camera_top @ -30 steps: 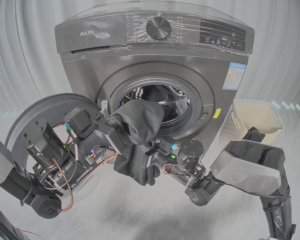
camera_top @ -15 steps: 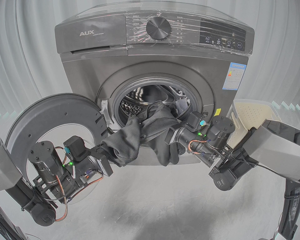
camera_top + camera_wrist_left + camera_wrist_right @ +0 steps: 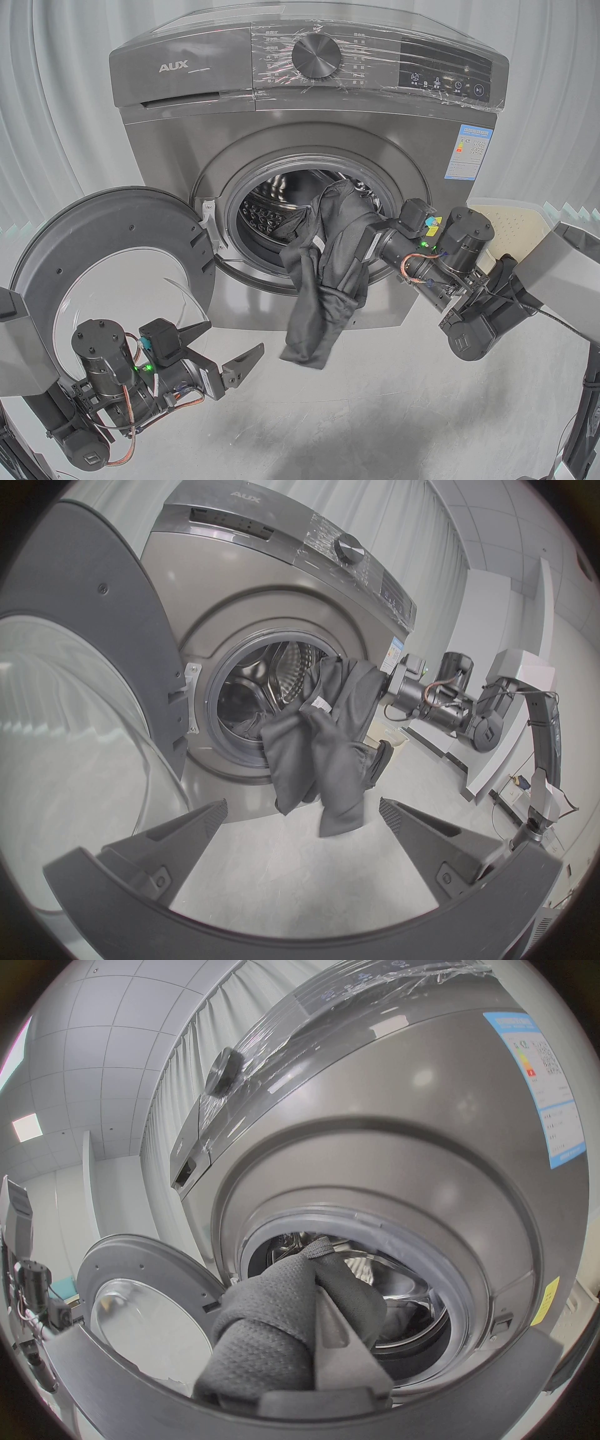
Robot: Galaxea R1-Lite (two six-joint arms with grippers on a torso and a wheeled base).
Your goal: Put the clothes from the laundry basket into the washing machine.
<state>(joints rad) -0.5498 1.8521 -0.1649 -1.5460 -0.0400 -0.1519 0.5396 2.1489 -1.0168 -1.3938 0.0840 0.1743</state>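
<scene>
Front-loader washing machine with its round door swung wide open to the robot's left, clear window pane in the middle of it. The steel drum is showing, holes and all.

The dark garment is only half in. Its upper part is bunched up in the mouth of the drum, with a bit of dark cloth reaching down inside toward the lower left of the opening. The rest spills over the bottom lip of the opening and hangs down the front of the machine toward the floor. Can't tell if the bottom end actually touches the floor. There's a small white label on the cloth about halfway up.

The right gripper is at the right side of the drum opening, clamped on the top of the garment. From the right wrist view the cloth is wrapped thick around one finger.

The left gripper sits low in front of the open door, fingers spread wide with nothing between them, well apart from the garment.

The cream laundry basket stands on the floor to the right of the machine, behind the right arm. The arm covers most of it, so I can't tell what's in it, just a bit of perforated wall.
</scene>
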